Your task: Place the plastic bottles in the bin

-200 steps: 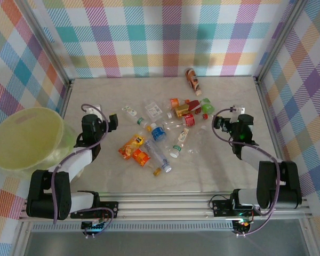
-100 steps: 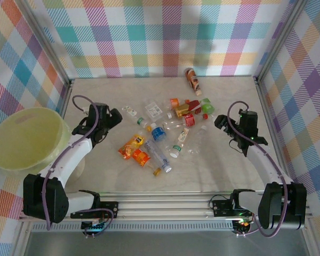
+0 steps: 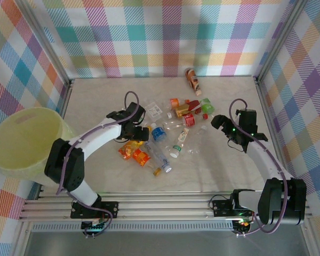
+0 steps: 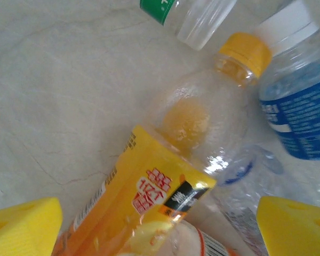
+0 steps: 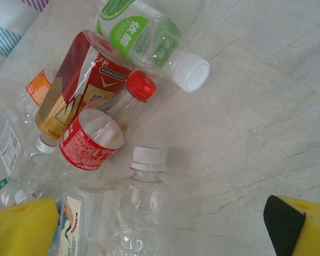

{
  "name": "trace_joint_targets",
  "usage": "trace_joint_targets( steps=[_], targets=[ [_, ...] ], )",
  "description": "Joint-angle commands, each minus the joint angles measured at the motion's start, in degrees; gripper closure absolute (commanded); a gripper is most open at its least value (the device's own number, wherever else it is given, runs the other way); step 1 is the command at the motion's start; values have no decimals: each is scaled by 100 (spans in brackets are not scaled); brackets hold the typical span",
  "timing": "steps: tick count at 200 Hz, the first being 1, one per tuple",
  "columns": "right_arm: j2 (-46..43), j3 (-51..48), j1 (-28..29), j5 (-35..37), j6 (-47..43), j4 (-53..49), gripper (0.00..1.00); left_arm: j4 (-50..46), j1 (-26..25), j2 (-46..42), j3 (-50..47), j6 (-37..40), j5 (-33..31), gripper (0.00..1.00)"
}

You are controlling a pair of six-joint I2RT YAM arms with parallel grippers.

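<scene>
- Jaws of the left gripper [image 4: 160, 232] stand wide apart, its yellow fingers [image 4: 22, 230] low at either side of the wrist view.
- Between them lies an orange-labelled bottle [image 4: 149, 186] with a yellow cap [image 4: 245, 50]. It lies on its side, slanted across the gap, and it seems that neither finger touches it.
- Just beside its neck lie a blue-labelled bottle [image 4: 296, 106] with a white cap and the end of a green-labelled bottle [image 4: 188, 15].
- From above, the left gripper [image 3: 137, 129] sits over the left edge of the heap of plastic bottles [image 3: 173, 128], its arm stretched out across the table [image 3: 229, 176].
- The right gripper [image 5: 160, 229] is also spread wide and holds nothing.
- Ahead of it a clear bottle [image 5: 141, 208] with a white cap lies nearest, then a red-labelled bottle [image 5: 90, 140], a red-capped bottle [image 5: 140, 86] and a lime-labelled bottle [image 5: 144, 37].
- Seen from above, the right gripper [image 3: 218, 121] hangs at the heap's right edge.
- One brown bottle [image 3: 192, 80] lies apart, near the back wall.
- The bin [image 3: 21, 166] stands at the far left, well apart from the heap.
</scene>
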Motion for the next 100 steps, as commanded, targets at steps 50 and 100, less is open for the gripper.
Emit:
trace_joint_targets(
  steps=[50,100],
  targets=[
    [-27,179,46,-7,-81,-190,0,-506,231,642,329,973,-305,17],
    [-2,188,39,-12,-103,-171,0,-143,721,609,115,775,-189,20]
  ],
)
